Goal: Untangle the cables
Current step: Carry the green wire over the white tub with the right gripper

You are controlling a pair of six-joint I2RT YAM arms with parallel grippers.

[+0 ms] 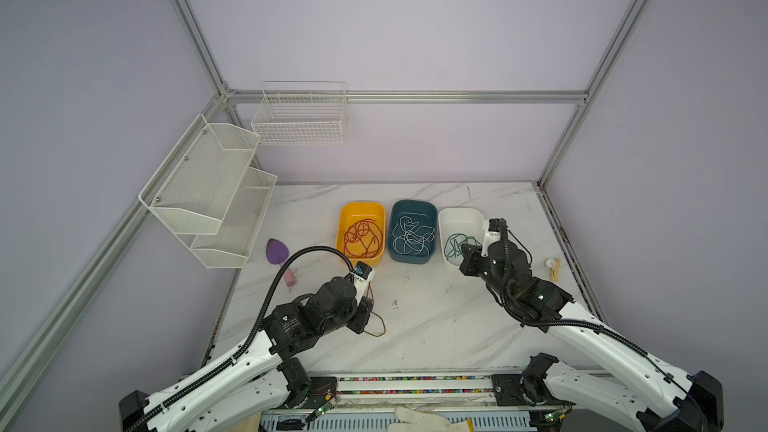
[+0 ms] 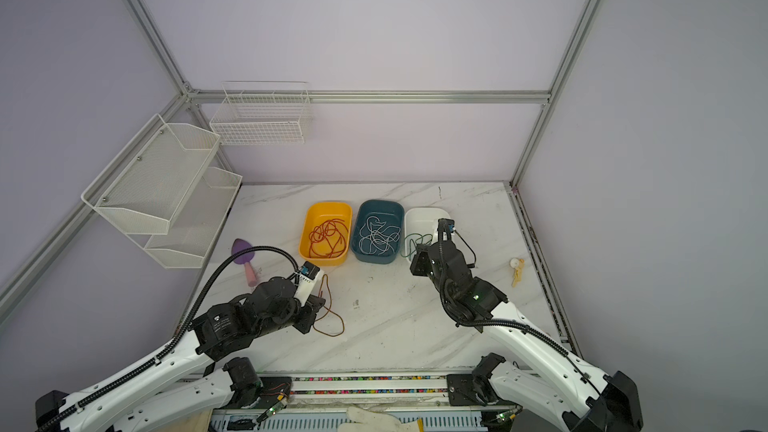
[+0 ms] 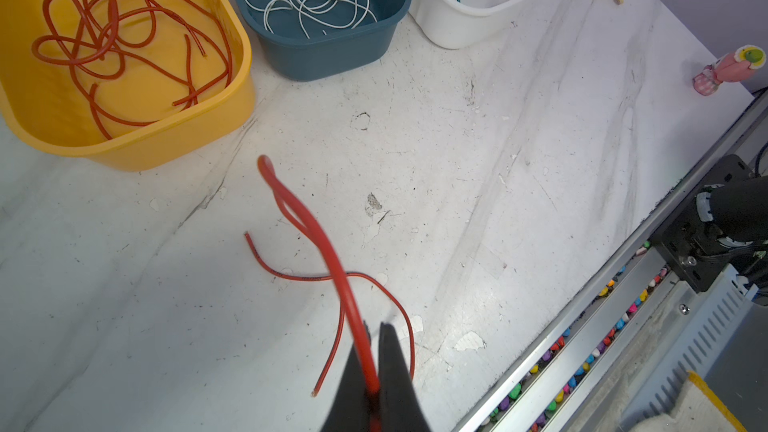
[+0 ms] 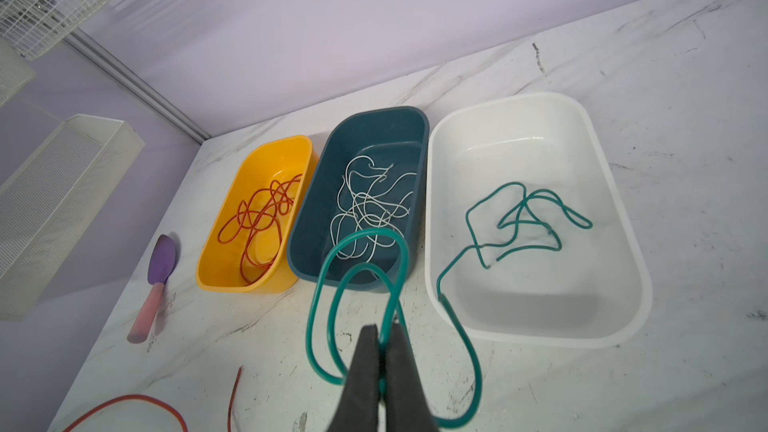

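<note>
A white marbled worktop [image 1: 436, 326] fills a lilac-walled booth, seen from above, with 2 robot arms reaching in from its near edge. Far beyond the left claw [image 3: 376, 328], a 2-tier mesh shelf [image 1: 208, 184] and a wire basket [image 1: 299, 118] hang on the walls.

3 tubs stand side by side in a row. The yellow tub [image 1: 361, 204] is just ahead of the left claw. The white tub [image 1: 457, 210] is just ahead of the right claw [image 4: 384, 328]. The blue tub [image 1: 413, 202] sits between them.

The yellow tub holds a loose heap of red cables [image 1: 361, 238]. The blue tub holds white cables [image 1: 411, 236], and the white tub holds green cables [image 1: 457, 243].

The left claw is clamped together on 1 red cable [image 3: 316, 234] and held above the worktop. A folded loop of it sticks out ahead of the claw. Thin red strands lie on the bare worktop below, outside the tubs.

The right claw is clamped together on 1 green cable [image 4: 365, 231], also held off the worktop. The cable curls in loops around the claw, and 1 strand runs over the near rim into the white tub.

A purple spatula [image 1: 276, 253] with a pink handle lies left of the left claw. A small wooden toy [image 1: 552, 268] lies right of the right claw.
</note>
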